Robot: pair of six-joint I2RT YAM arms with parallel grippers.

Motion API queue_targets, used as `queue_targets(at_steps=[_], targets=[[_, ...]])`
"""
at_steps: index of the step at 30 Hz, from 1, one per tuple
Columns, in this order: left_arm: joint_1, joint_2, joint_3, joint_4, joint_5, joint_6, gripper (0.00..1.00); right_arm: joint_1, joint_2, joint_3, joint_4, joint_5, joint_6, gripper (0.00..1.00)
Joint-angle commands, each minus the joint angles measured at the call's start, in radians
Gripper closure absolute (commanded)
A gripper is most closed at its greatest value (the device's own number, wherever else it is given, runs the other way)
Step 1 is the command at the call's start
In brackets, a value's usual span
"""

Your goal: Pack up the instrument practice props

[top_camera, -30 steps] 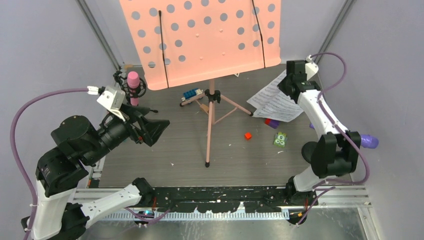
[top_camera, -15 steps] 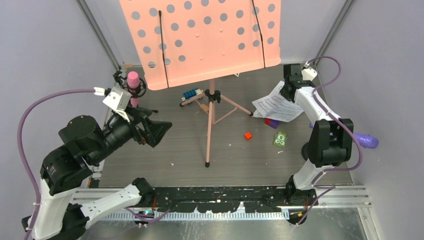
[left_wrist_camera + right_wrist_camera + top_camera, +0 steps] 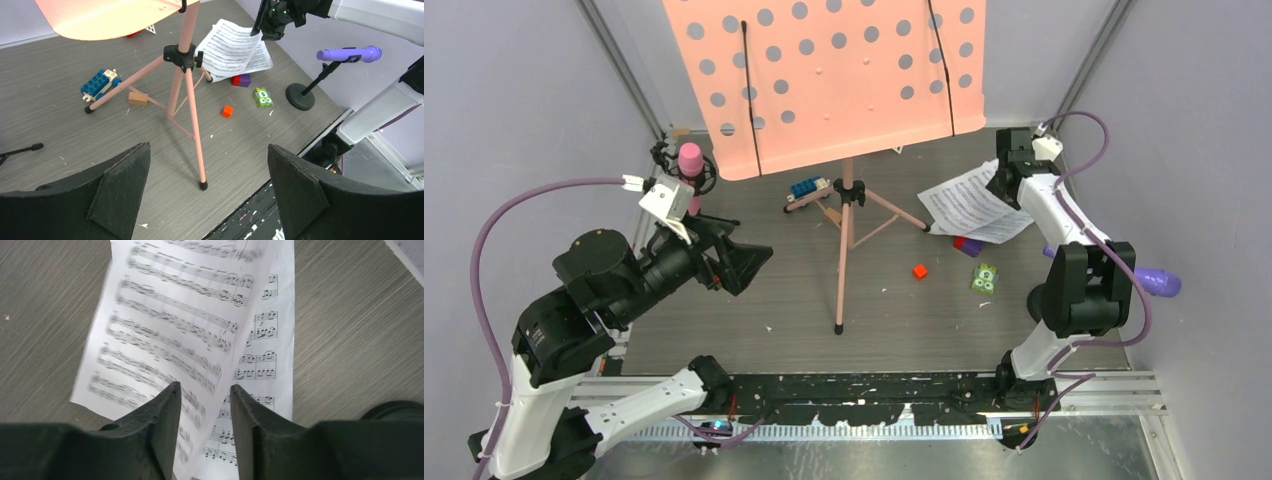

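White sheet-music pages (image 3: 165,330) lie at the far right of the worktop (image 3: 874,320), straight under the right hand (image 3: 202,390), their long side running away from it. The top page's edge curls up into the slim gap between its fingers. It is not pinched. Left hand (image 3: 207,147) gapes wide, well apart beyond the music rack (image 3: 844,60), so the right arm is nearer.

Overhead, left-wrist and close right-wrist views share the sheet-music pages (image 3: 969,205).
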Motion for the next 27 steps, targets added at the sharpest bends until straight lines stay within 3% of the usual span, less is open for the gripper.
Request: queue_targets(at_steps=[1, 12, 18, 22, 27], targets=[[0.002, 0.008, 0.015, 0.031, 0.020, -0.009, 0.12, -0.006, -0.103, 0.036, -0.014, 0.020, 0.000, 0.51], [0.001, 0.003, 0.016, 0.007, 0.011, -0.015, 0.12, -0.006, -0.337, -0.013, 0.011, 0.025, 0.019, 0.48], [0.002, -0.034, -0.001, -0.008, -0.025, -0.018, 0.12, -0.006, -0.485, -0.037, 0.094, -0.163, -0.029, 0.36], [0.002, -0.060, -0.024, -0.009, -0.046, -0.025, 0.11, -0.006, -0.571, -0.056, 0.093, -0.210, -0.038, 0.26], [0.002, -0.124, -0.111, 0.016, -0.078, -0.047, 0.12, -0.005, -0.676, -0.098, 0.074, -0.311, -0.077, 0.22]])
